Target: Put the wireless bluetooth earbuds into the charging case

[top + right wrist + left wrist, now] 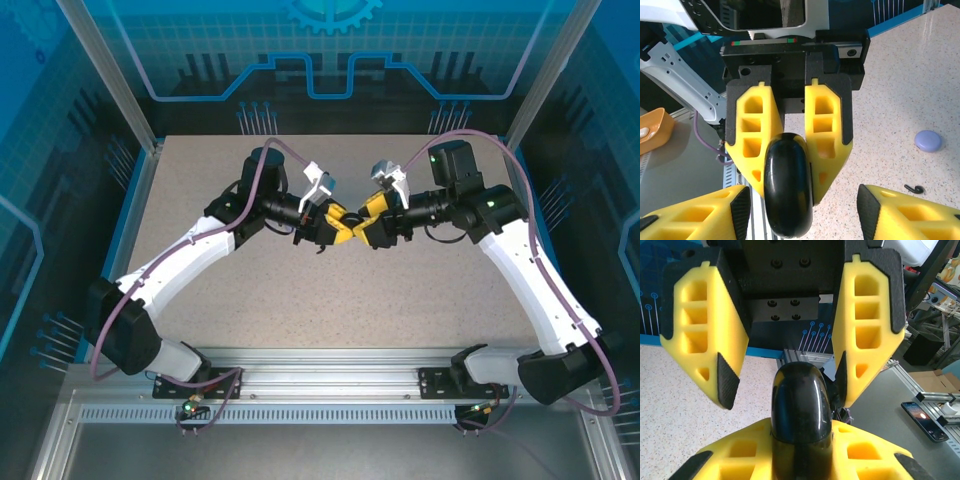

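L claw (790,182) clamped tight on charging case (788,200), held edge-on in mid-air above worktop (900,90). R claw (787,390) wide open, fingers either side of case, not touching. One earbud (914,189) lies on worktop nr lilac disc (928,141).

- The charging case (788,200), a glossy black rounded puck, is standing on edge, being pinched across its flat faces by the left gripper (802,430) and hanging clear of the tabletop (900,90).
- One earbud (914,189), a tiny black hooked piece, is lying on the speckled tabletop, outside the charging case and well apart from it.
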